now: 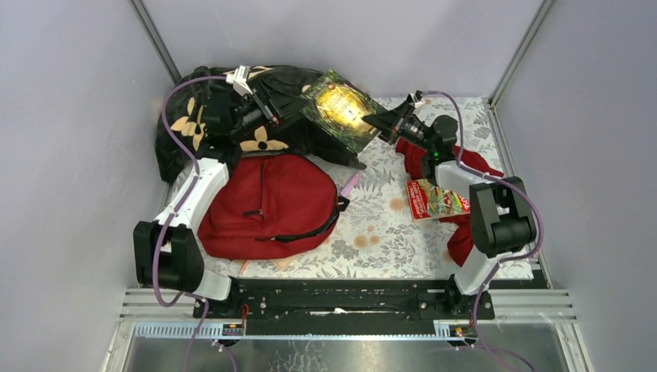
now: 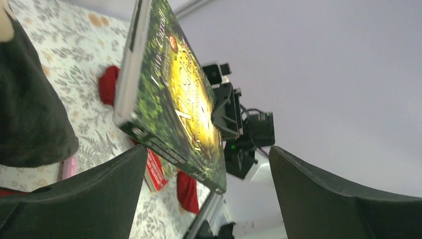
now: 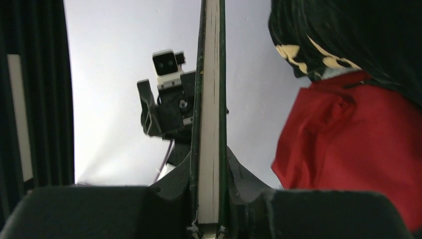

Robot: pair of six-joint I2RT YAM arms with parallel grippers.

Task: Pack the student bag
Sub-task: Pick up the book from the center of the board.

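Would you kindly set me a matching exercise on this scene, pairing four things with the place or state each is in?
Things:
1. green book
2. student bag
3. small red book
4. left fingers

Places or states:
A. spread wide, holding nothing
B. resting partly on the red garment
C. pinched at its edge by the right fingers, up off the table
D. lying on the table beside the left arm

Pairs: 1-C, 2-D, 3-B, 4-A.
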